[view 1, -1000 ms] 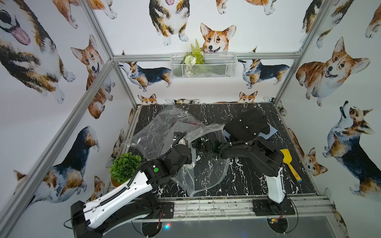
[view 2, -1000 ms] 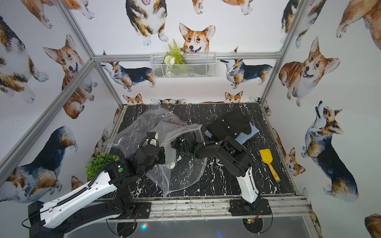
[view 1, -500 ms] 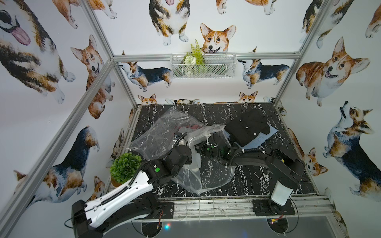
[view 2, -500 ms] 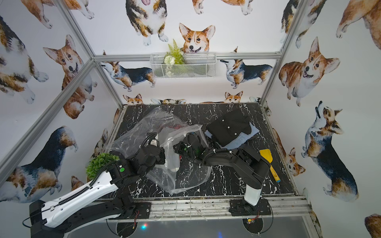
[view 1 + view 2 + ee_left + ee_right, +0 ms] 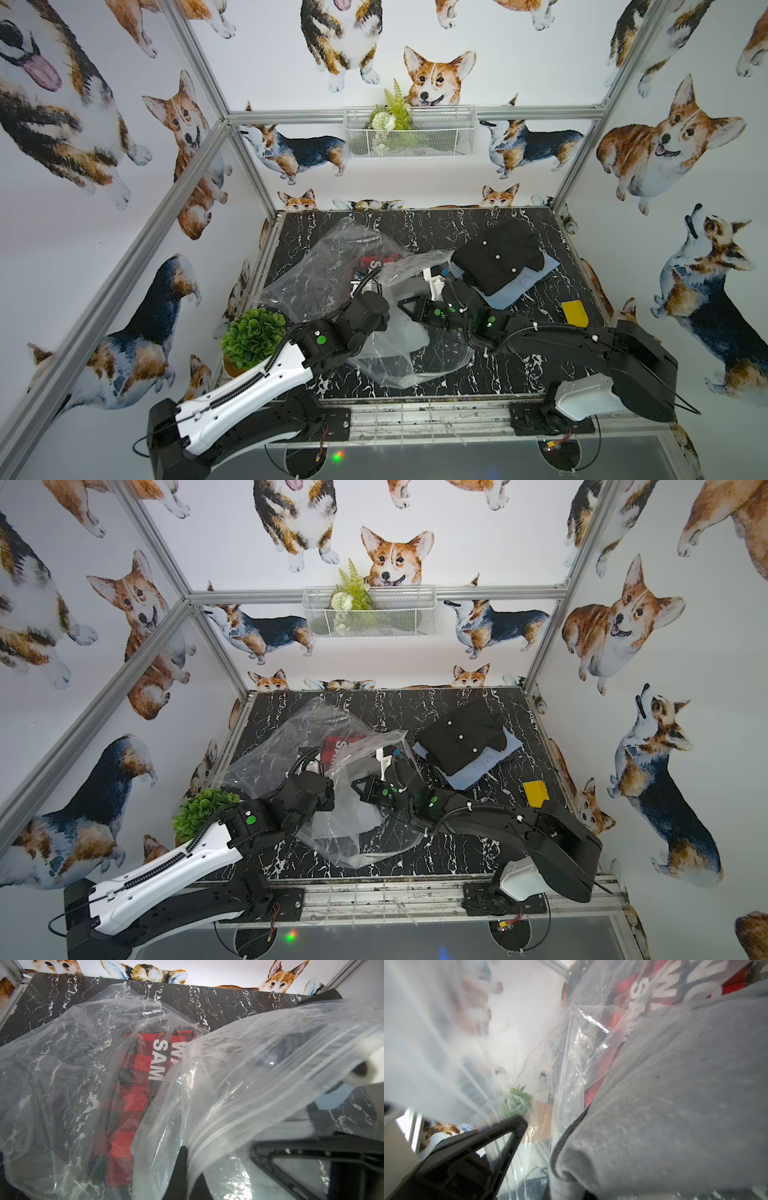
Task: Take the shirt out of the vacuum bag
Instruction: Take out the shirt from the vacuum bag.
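Observation:
The clear, crinkly vacuum bag (image 5: 332, 270) (image 5: 282, 754) lies crumpled at the middle left of the black marble table. My left gripper (image 5: 374, 297) (image 5: 190, 1176) is shut on the bag's zip-seal edge (image 5: 239, 1118) and holds it up. My right gripper (image 5: 403, 307) (image 5: 355, 785) reaches into the bag's mouth from the right. In the right wrist view a grey shirt (image 5: 675, 1095) bunches over that gripper (image 5: 577, 1190), which is shut on it and mostly hidden by the cloth. In a top view the shirt (image 5: 407, 332) shows pale through the plastic. A red-and-black checked garment (image 5: 133, 1093) (image 5: 374, 262) lies deeper inside the bag.
A folded black shirt (image 5: 498, 257) rests on a light blue one (image 5: 515, 286) at the back right. A yellow scraper (image 5: 574, 313) lies by the right edge. A small potted plant (image 5: 253, 336) stands at the front left beside my left arm. A wire basket (image 5: 409, 133) hangs on the back wall.
My right arm has risen and drawn back, its gripper still at the bag's mouth. The bag's upper flap has lifted. My left arm has barely moved.

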